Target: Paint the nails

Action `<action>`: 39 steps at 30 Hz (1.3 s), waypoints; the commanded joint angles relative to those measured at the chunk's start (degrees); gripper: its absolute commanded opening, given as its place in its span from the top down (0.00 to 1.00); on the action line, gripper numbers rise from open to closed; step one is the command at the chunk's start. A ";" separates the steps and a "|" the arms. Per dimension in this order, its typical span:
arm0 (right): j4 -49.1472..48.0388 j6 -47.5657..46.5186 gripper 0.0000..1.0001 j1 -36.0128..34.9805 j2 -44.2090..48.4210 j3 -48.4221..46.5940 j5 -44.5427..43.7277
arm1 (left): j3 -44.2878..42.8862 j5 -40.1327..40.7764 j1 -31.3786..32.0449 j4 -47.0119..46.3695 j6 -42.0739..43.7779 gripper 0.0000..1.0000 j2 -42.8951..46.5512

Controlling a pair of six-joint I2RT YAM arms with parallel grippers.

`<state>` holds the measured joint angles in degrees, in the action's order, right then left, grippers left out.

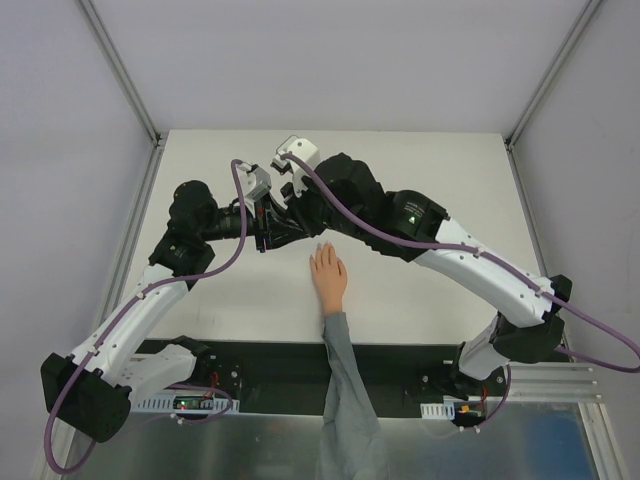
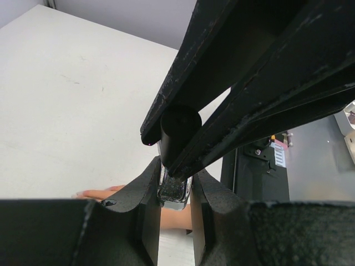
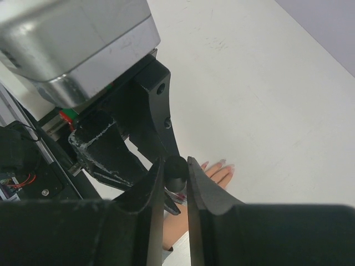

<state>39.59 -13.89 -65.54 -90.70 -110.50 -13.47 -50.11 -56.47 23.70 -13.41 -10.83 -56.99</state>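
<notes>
Grippers: two. Left gripper point(image 2: 175, 183) clenched on the bottle's point(image 2: 175, 194) glass body; right gripper point(image 3: 176, 166) clamped round its black cap point(image 3: 176, 173).
Bottle: one, held above the table point(image 1: 420, 170).
Mannequin hand point(image 1: 328, 275): one, flat on the table, fingers pointing away from the arm bases.
Sleeve point(image 1: 345, 400): one, grey.
Nails point(image 3: 223, 161): on that hand's fingertips, below the grippers; at least four tips show, full count unclear.

white table point(image 1: 420, 170), 1 mannequin hand point(image 1: 328, 275) lying on it
the top is matte with faint scuffs; the hand lies flat, palm down, just below and beside the right gripper point(image 3: 176, 180), its grey sleeve point(image 1: 345, 400) trailing away past the near edge.
</notes>
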 commanded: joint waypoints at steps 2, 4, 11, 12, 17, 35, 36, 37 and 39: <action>-3.73 -0.70 1.00 0.24 2.45 2.73 -3.75 | -2.10 -0.05 0.73 -1.45 0.81 1.00 1.36; -5.65 -0.52 1.00 0.23 3.41 4.32 -4.45 | -1.92 1.26 0.73 -1.09 0.99 0.98 1.71; -9.54 0.27 1.00 0.59 6.58 9.42 -5.51 | -1.84 2.68 0.73 -0.74 1.51 0.78 2.15; -9.71 0.27 1.00 0.59 6.58 9.60 -5.34 | -1.92 2.77 0.73 -0.65 1.51 0.76 2.06; -10.15 0.35 1.00 0.85 6.94 10.04 -5.33 | -1.92 2.68 0.73 -0.48 1.69 0.61 2.24; -13.66 2.90 1.00 2.43 12.56 18.82 -8.58 | -2.10 6.46 0.73 1.72 3.01 0.10 3.90; -14.01 3.08 1.00 2.61 13.52 19.87 -8.76 | -2.01 7.33 0.73 1.72 3.18 0.09 4.25; -14.02 3.34 1.00 2.70 13.96 20.32 -9.02 | -1.75 7.86 0.73 1.72 3.44 0.07 4.43; -14.11 4.31 1.00 3.39 14.93 21.20 -9.90 | -1.66 10.22 0.73 1.98 3.71 0.05 4.35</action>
<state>28.58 -11.84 -63.16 -79.88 -90.32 -20.49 -50.11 -50.09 24.05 -10.74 -8.69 -54.17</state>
